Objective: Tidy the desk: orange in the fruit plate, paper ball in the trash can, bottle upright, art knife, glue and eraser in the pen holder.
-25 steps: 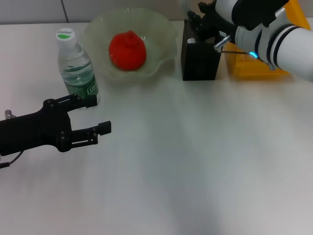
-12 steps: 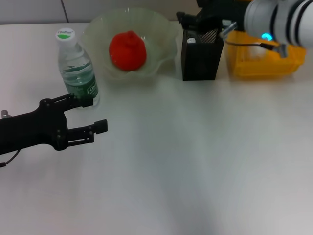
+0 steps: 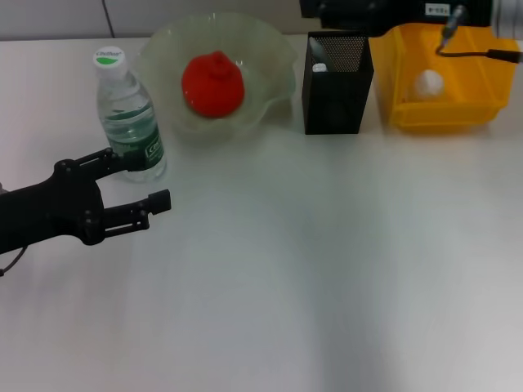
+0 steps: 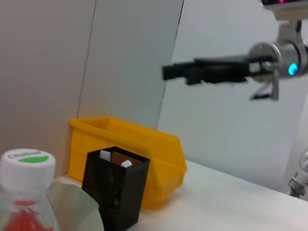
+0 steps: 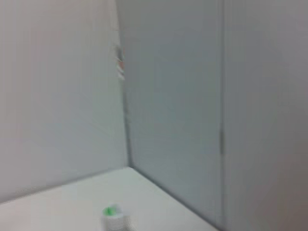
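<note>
The bottle (image 3: 127, 114) stands upright at the far left, white cap on top. The orange (image 3: 212, 83) lies in the fruit plate (image 3: 274, 57). The paper ball (image 3: 428, 82) rests inside the yellow trash can (image 3: 474, 102). Between them stands the pen holder (image 3: 337, 98). Two light tips (image 4: 126, 163) poke up inside it, and I cannot tell art knife from glue. The eraser is hidden. My left gripper (image 3: 145, 180) hovers open and empty just in front of the bottle. My right gripper (image 3: 310, 8) hangs high above the pen holder's far side and shows in the left wrist view as right gripper (image 4: 168, 72).
A wall runs close behind the table's far edge. The right arm's black gripper (image 3: 490, 10) crosses above the trash can, with a cable (image 3: 474, 55) hanging over it. White tabletop (image 3: 327, 261) spreads in front of the containers.
The right arm has lifted off the pen holder and swung up and back toward the far edge, uncovering the trash can and paper ball. The left gripper has slid slightly left.
</note>
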Tool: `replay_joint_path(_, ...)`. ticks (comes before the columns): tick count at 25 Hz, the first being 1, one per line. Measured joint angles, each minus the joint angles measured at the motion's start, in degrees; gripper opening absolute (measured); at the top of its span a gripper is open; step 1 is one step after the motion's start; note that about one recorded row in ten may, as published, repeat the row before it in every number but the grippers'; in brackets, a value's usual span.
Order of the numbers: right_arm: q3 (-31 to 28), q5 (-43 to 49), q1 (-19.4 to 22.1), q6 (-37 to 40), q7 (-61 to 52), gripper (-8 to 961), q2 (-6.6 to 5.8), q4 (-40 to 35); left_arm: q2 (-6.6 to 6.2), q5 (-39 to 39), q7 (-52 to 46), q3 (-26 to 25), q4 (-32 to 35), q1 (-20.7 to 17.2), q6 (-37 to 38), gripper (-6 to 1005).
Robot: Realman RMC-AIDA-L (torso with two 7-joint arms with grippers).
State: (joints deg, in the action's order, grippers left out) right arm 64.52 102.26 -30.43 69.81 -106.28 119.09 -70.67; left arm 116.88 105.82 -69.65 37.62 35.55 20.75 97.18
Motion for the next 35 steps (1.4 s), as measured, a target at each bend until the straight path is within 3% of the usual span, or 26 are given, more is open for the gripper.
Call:
replay_joint_path(12,-3.35,-17.49,5.83,12.46,34.85,597,0.15,24.84,0.00,0.38,0.00,0.22,0.05,-1.34,0.72,814)
replay_joint_path(16,-2.91,-15.18,6.12,16.77,36.10,598,-0.08,28.48,-0.34,0.65,-0.22,0.38,0.03,-1.46,1.41,814)
replay_joint_path(19,-2.72,-11.11,6.10,18.58,36.73,600,0.03,29.59,-1.93,1.54,-1.40,0.74,0.27,-1.23,4.69,815)
replay_joint_path(24,-2.64,-7.73,5.51,20.80,40.50,747,-0.05,33.94,-3.14,3.73,-3.37,1.32,0.89,-0.17,5.66,815)
replay_joint_path(35,-3.22,-6.53,8.23,22.20,42.78,783,-1.24,35.19,-3.63,7.57,-4.21,2.03,2.51,1.73,8.05,811)
